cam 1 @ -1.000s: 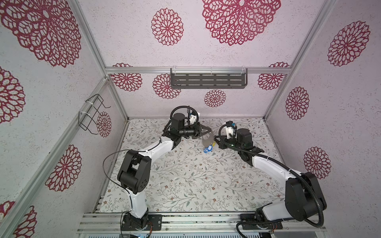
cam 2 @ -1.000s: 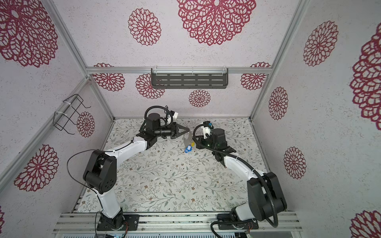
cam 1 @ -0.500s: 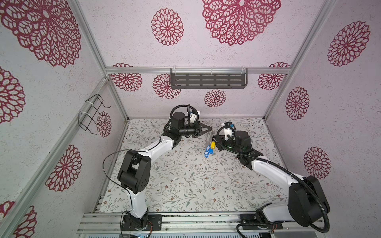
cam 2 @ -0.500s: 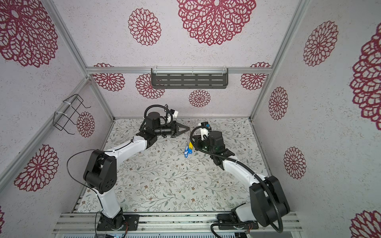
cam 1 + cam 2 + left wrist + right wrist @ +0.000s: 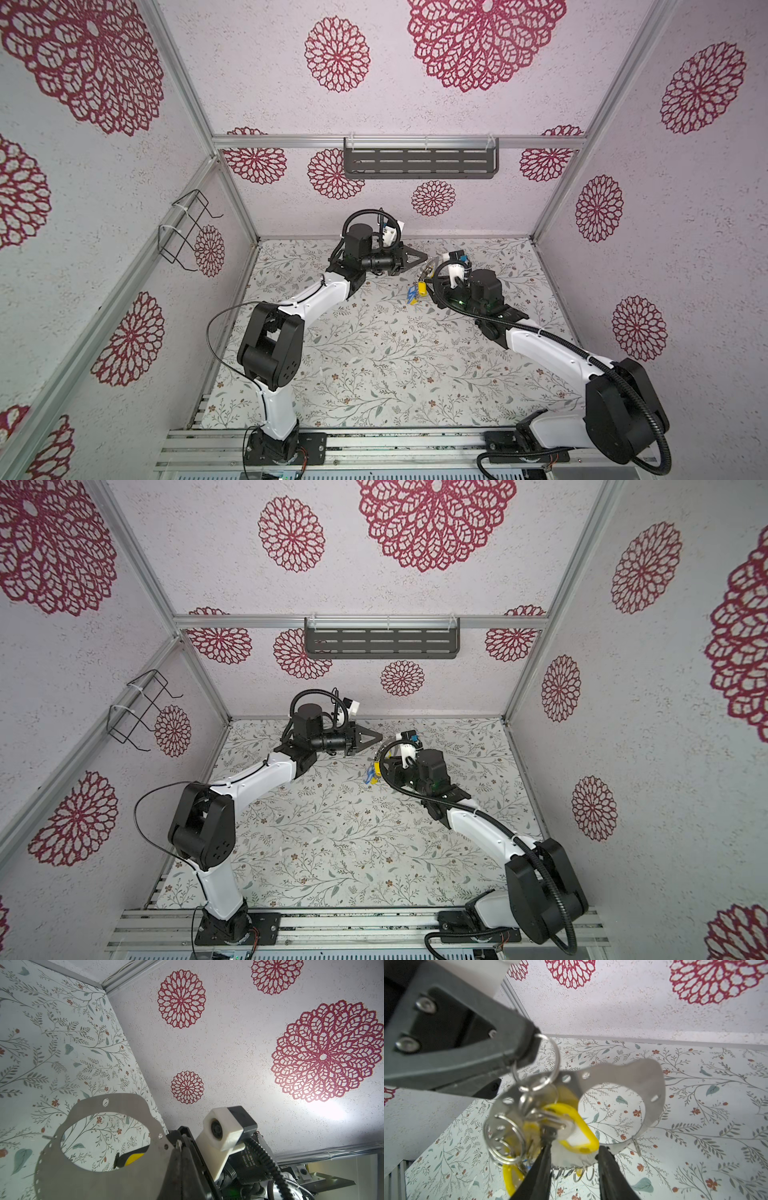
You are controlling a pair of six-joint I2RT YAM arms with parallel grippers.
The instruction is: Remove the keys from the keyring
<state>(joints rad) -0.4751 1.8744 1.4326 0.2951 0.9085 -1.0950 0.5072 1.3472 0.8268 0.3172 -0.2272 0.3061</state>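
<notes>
Right wrist view: right fingers (image 5: 542, 1167) are opening back up, straddling a yellow key tag (image 5: 583, 1126), so nothing's coming off yet. Meanwhile the left fingers (image 5: 500, 1043) are clamping the keyring (image 5: 629, 1076) by its top split ring (image 5: 555, 1057), dangling it near the tabletop's (image 5: 374, 353) far edge.

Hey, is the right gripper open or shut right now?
Open. The right gripper shows in its wrist view with fingers apart, the yellow key tag ending at the gap between them.

Keyring (image 5: 128, 1105): matt grey metal; keys (image 5: 583, 1134): glossy yel. plastic.
</notes>
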